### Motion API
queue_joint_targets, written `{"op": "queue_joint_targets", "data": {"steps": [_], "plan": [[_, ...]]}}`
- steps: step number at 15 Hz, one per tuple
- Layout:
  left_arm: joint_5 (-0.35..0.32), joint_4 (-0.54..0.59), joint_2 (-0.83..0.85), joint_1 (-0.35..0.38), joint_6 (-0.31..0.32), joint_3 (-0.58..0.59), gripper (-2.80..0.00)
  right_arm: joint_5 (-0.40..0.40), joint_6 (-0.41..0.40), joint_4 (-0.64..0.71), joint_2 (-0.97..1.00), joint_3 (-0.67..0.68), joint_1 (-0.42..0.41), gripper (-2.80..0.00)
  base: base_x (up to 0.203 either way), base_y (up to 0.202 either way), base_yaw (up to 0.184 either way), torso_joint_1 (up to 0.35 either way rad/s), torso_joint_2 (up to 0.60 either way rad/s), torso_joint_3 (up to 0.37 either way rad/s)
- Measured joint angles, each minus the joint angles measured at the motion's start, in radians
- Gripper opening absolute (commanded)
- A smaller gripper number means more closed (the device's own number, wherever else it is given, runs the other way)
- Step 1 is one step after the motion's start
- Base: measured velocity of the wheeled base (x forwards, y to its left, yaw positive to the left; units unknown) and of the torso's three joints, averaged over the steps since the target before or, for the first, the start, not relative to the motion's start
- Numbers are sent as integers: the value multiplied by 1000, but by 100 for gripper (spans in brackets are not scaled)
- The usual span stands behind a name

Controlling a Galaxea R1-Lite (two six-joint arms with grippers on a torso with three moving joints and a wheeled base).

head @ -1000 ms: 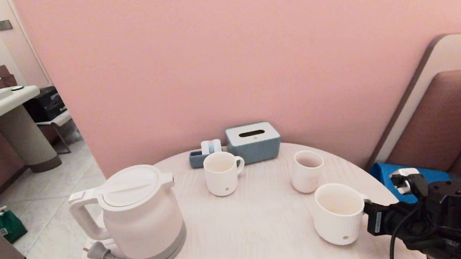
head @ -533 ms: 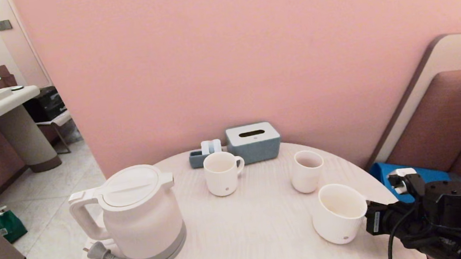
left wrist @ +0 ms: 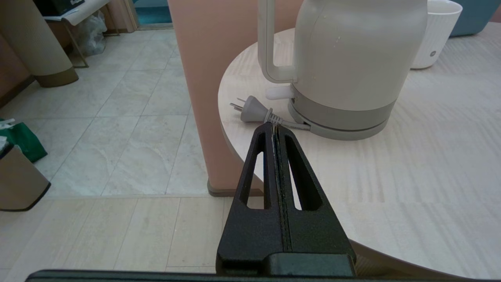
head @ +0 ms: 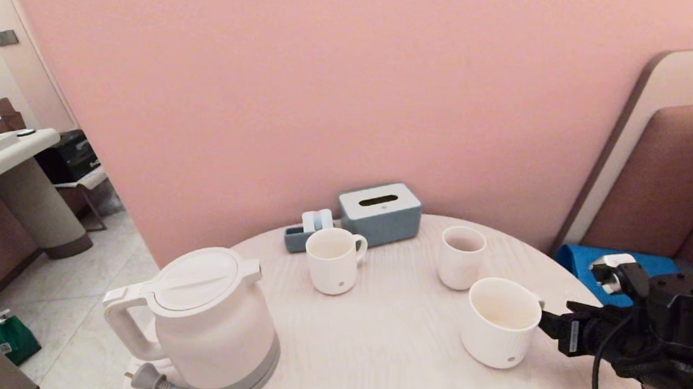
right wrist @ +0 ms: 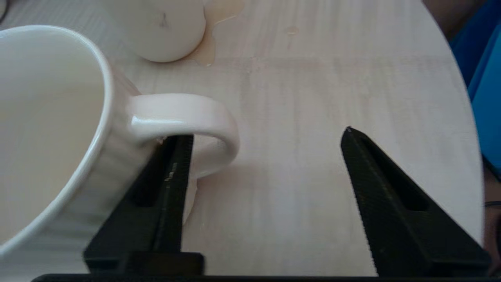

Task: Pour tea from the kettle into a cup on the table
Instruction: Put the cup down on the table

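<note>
- No readable writing or brand anywhere; the only marks are tiny round grey dots low on the sides of 2 mugs, too small to make out.
- 3 white drinking vessels on the table point(head: 361, 345): the cup point(head: 500, 321), widest with faintly ribbed sides, near the right edge; a narrower mug point(head: 335, 260) with a handle toward the back middle; a slim cup point(head: 462, 257) just behind the wide one. All 3 upright.
- 1 kettle point(head: 210, 325), white with a grey base band, lid on, at the front-left edge, handle facing out over the edge. Its grey plug point(head: 145, 379) lies loose on the table right beside the base.
- 1 blue-grey tissue box point(head: 381, 213) at the back edge, with 1 small blue-grey tray point(head: 301, 236) beside it holding a couple of pale packets.
- Right gripper point(right wrist: 268, 135) sits at the cup's handle with its jaws spread wide; 1 finger is poked under the handle loop, the other stands well clear over bare table, so nothing is clamped.
- Left gripper point(left wrist: 275, 127) hangs off the table's front-left edge, pointed at the kettle's cord, fingers pressed together on nothing.
- 1 thin pale-brown puddle point(right wrist: 213, 37) on the wood by the slim cup's base.
</note>
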Motion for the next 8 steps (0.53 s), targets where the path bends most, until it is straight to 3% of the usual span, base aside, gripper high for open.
{"op": "queue_joint_targets", "data": {"steps": [8], "plan": [[0, 0, 0, 0, 0, 0, -280, 38, -90, 55, -153, 36, -109, 0, 0, 0, 0, 0, 0, 0]]}}
